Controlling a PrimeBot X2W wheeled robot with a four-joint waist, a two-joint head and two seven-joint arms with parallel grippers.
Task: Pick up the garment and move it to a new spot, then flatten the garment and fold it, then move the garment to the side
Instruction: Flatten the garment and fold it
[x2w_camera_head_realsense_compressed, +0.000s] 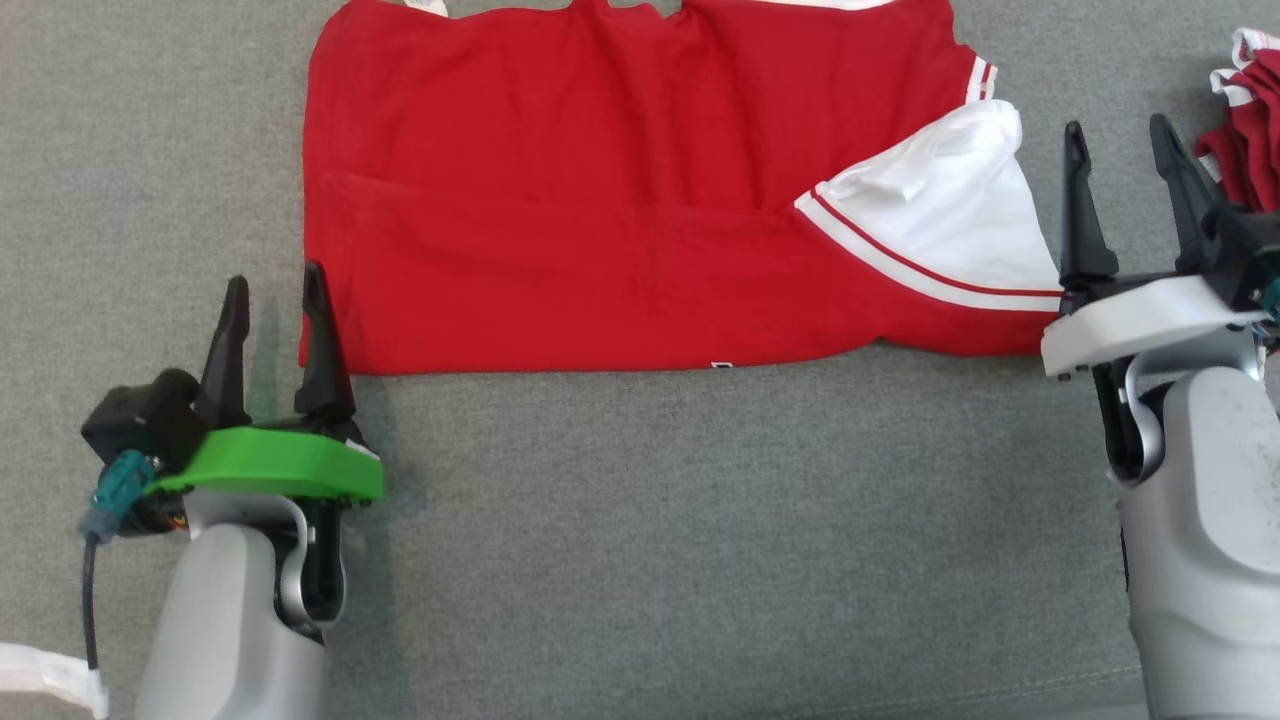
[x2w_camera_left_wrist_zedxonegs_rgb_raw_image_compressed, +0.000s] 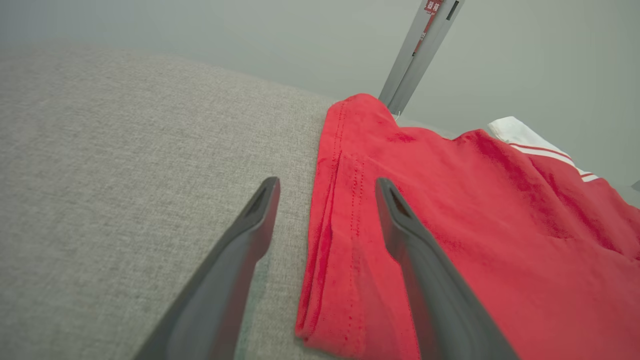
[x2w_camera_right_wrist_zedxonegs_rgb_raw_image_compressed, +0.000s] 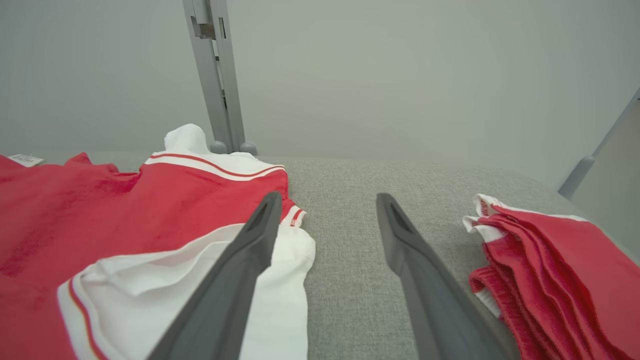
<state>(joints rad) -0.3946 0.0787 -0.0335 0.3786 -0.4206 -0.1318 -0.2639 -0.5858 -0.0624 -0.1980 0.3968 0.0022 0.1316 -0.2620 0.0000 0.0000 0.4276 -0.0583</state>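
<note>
A red garment (x2w_camera_head_realsense_compressed: 600, 200) with white sleeves and red-striped trim lies spread on the grey table, its near part folded up over the rest. A white sleeve (x2w_camera_head_realsense_compressed: 940, 215) lies turned over the red cloth at the right end. My left gripper (x2w_camera_head_realsense_compressed: 275, 290) stands open at the garment's near left corner (x2w_camera_left_wrist_zedxonegs_rgb_raw_image_compressed: 320, 330), one finger over the grey cloth and one over the red hem, holding nothing. My right gripper (x2w_camera_head_realsense_compressed: 1118, 135) is open just right of the white sleeve (x2w_camera_right_wrist_zedxonegs_rgb_raw_image_compressed: 280, 280), its fingers empty above bare table (x2w_camera_right_wrist_zedxonegs_rgb_raw_image_compressed: 345, 250).
A second pile of red and white garments (x2w_camera_head_realsense_compressed: 1245, 130) sits at the table's right edge, close to my right gripper, and appears as a stack of clothes (x2w_camera_right_wrist_zedxonegs_rgb_raw_image_compressed: 555, 270) in the right wrist view. A metal post (x2w_camera_right_wrist_zedxonegs_rgb_raw_image_compressed: 217, 75) rises behind the table. White tape on my left arm's cable shows at the lower left.
</note>
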